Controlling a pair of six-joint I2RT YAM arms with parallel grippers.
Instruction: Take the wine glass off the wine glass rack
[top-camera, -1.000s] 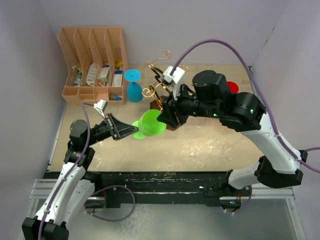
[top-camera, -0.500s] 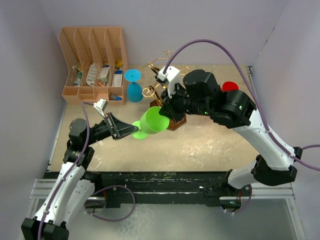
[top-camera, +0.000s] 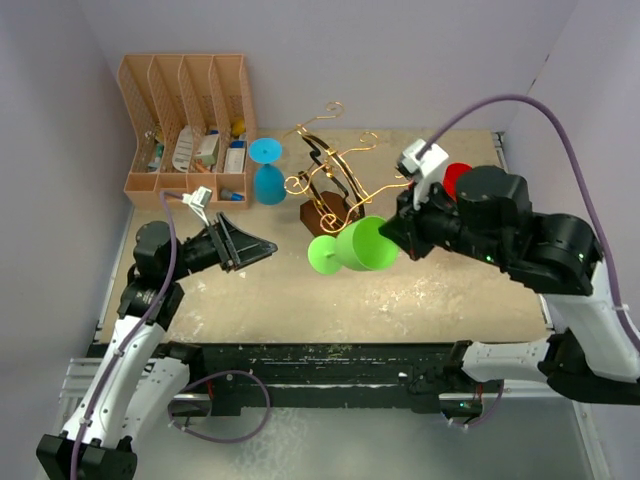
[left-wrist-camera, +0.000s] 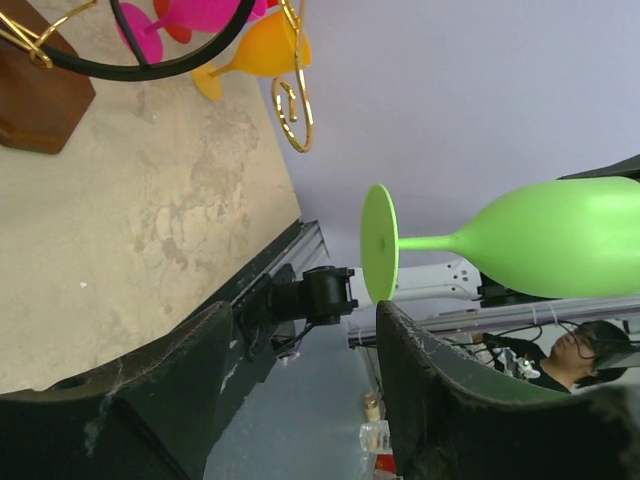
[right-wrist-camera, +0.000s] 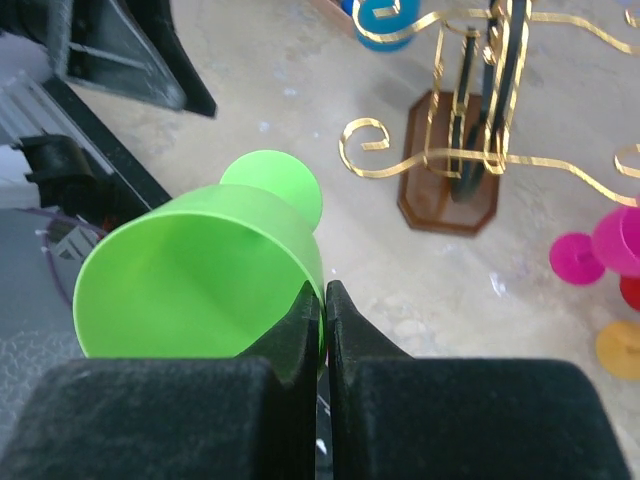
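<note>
Green glass hangs pinched by its rim in your right claw, off the rack and just near of it; your left claw stands apart, empty, to the left.

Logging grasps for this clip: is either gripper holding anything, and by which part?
The right gripper pinches the green wine glass by the rim of its bowl. The left gripper is open, holding nothing.

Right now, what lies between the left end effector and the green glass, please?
Top view: only bare table separates left end effector and green glass.
</note>
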